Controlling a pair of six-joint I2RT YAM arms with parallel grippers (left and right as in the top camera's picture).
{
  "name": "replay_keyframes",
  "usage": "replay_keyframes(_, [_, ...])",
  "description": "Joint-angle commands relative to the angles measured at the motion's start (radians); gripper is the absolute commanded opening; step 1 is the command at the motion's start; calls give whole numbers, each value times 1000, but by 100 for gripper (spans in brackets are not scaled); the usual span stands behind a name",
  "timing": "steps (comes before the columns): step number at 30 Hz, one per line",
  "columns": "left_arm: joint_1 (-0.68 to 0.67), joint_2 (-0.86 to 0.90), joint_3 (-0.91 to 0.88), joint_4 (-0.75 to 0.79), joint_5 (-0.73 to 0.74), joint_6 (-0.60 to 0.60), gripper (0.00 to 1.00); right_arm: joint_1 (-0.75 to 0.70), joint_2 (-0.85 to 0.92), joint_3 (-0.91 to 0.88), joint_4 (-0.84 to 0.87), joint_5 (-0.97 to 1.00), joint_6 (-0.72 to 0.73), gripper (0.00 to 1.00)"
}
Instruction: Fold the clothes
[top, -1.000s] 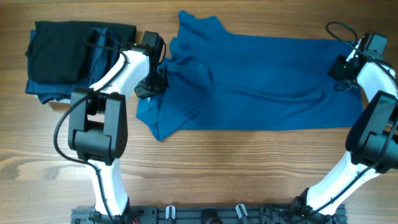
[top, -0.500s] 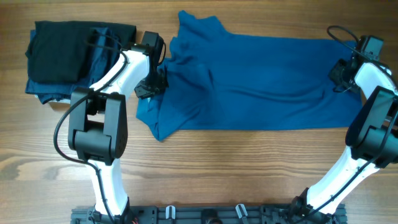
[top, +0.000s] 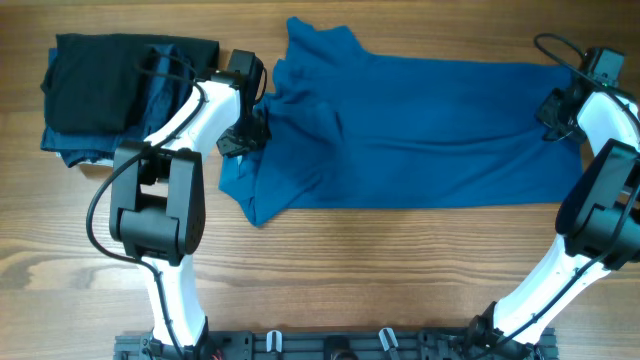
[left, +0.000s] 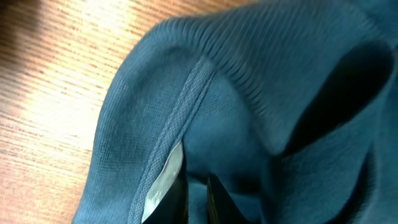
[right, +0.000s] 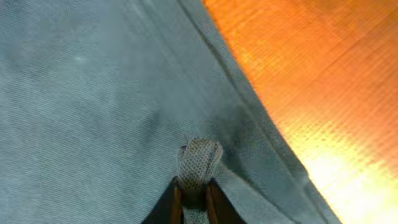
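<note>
A blue shirt (top: 420, 130) lies spread across the back of the wooden table, its left end bunched and rumpled. My left gripper (top: 243, 135) is shut on the shirt's left edge near the collar; the left wrist view shows its fingers (left: 196, 199) pinching blue fabric (left: 236, 112) beside a seam and a white label. My right gripper (top: 556, 108) is shut on the shirt's right end; the right wrist view shows its fingers (right: 194, 193) pinching a small fold of the cloth (right: 93, 93) near the hem.
A stack of folded dark clothes (top: 100, 90), black over blue, lies at the back left of the table. Bare wood (top: 400, 270) runs along the front. The arm bases stand at the front edge.
My right gripper has moved right and a little back, drawing the shirt's right end out. The left gripper has not moved.
</note>
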Motion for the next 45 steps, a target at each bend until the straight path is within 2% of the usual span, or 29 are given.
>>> replay_keyframes(1, [4,8,-6,5,11,-9,11,0,9,18,-19,101,4,7])
replay_keyframes(10, [4,8,-6,7,11,-9,11,-31,9,18,-58,172,16,6])
replay_keyframes(14, [4,8,-6,9,11,-9,11,-38,10,16,-40,172,15,13])
replay_keyframes(15, [4,8,-6,9,10,-9,11,-39,10,16,-32,172,16,17])
replay_keyframes(16, [4,8,-6,9,10,-9,11,-40,10,16,-19,172,15,40])
replay_keyframes(18, [4,8,-6,9,10,-6,11,-42,6,20,10,167,3,65])
replay_keyframes(19, [4,8,-6,9,10,-5,11,-42,1,26,13,160,-11,72])
replay_keyframes(22, [4,8,-6,8,10,-2,11,-42,-42,51,-3,106,-89,82])
replay_keyframes(25, [4,8,-6,8,10,-2,12,-47,-95,52,-85,103,-101,82])
replay_keyframes(27, [4,8,-6,9,10,-2,13,-55,-111,52,-179,101,-99,79])
replay_keyframes(28, [4,8,-6,9,11,-2,13,-58,-112,51,-230,88,-101,73])
replay_keyframes(29, [4,8,-6,9,11,-2,13,-60,-112,51,-292,76,-101,55])
replay_keyframes(30, [4,8,-6,8,11,-2,13,-62,-112,47,-329,69,-100,46])
replay_keyframes(31, [4,8,-6,8,11,-2,13,-64,-112,43,-360,65,-96,44])
replay_keyframes(34, [4,8,-6,2,11,-2,13,-71,-112,42,-456,66,-94,44])
replay_keyframes(38, [4,8,-6,1,11,-2,13,-97,-112,42,-491,64,-99,44])
replay_keyframes(39, [4,8,-6,1,11,-2,13,-122,-112,42,-473,51,-117,50])
replay_keyframes(45, [4,8,-6,3,11,-2,14,-196,-112,42,-410,-168,-388,57])
